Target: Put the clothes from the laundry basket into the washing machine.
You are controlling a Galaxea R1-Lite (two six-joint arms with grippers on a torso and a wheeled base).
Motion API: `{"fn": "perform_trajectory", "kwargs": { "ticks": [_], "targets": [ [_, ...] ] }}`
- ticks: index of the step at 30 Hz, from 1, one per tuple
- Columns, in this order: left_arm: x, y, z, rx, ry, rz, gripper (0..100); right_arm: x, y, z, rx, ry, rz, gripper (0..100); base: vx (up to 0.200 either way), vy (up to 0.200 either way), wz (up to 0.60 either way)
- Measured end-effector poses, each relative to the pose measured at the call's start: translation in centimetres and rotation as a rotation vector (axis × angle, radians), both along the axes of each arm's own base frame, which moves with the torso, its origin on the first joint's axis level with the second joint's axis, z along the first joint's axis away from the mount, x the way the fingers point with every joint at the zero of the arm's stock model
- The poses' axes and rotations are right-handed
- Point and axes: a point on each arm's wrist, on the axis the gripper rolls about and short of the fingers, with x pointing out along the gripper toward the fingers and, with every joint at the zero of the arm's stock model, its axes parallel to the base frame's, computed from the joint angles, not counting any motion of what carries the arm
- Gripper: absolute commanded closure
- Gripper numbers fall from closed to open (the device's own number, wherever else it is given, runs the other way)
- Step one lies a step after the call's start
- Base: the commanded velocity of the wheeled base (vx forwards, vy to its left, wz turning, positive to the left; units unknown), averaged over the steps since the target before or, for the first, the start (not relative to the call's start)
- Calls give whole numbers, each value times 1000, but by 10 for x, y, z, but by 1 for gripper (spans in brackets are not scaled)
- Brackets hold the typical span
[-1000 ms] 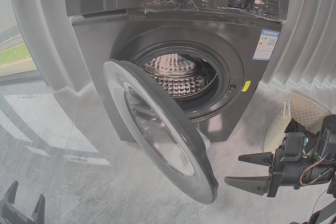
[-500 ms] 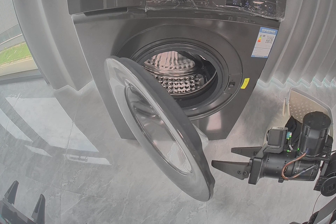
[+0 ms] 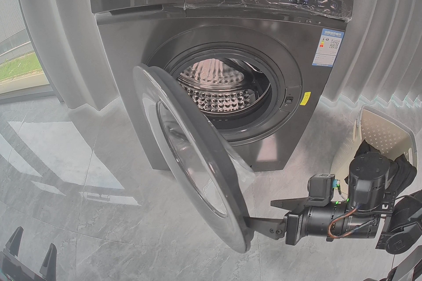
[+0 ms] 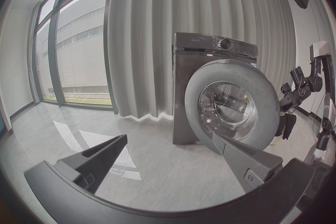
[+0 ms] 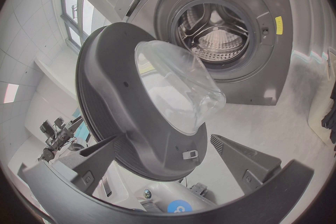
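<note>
The grey washing machine (image 3: 132, 53) stands with its round door (image 3: 193, 154) swung open and the steel drum (image 3: 220, 88) bare. A cream laundry basket (image 3: 387, 132) sits on the floor at the right with dark clothes (image 3: 406, 170) hanging over its rim. My right gripper (image 3: 263, 214) is open at the door's lower rim, its lower finger touching the edge. In the right wrist view the door (image 5: 115, 95) lies between the fingers of that gripper (image 5: 168, 146). My left gripper (image 3: 30, 246) is open, low at the left, holding nothing.
Grey tiled floor (image 3: 66, 163) spreads wide to the left of the machine. Pleated curtains (image 3: 387, 31) hang behind it, and a window (image 4: 80, 46) is farther left. The basket (image 5: 320, 102) stands close to the machine's right side.
My right gripper has moved left and down from beside the basket to the door's lower rim. The door's bottom edge has shifted a little left. The left gripper has kept still.
</note>
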Motion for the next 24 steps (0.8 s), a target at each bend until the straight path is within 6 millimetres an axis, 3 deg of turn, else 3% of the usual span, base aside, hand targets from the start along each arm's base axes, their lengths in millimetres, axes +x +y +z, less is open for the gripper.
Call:
{"fn": "perform_trajectory", "kwargs": {
  "ticks": [5,24],
  "targets": [
    [0,0,0,0,0,0,0,6,2,2,17,-16,-16,0,0,0,0],
    [0,0,0,0,0,0,0,93,16,-20,51,17,-234,0,0,0,0]
  ]
}}
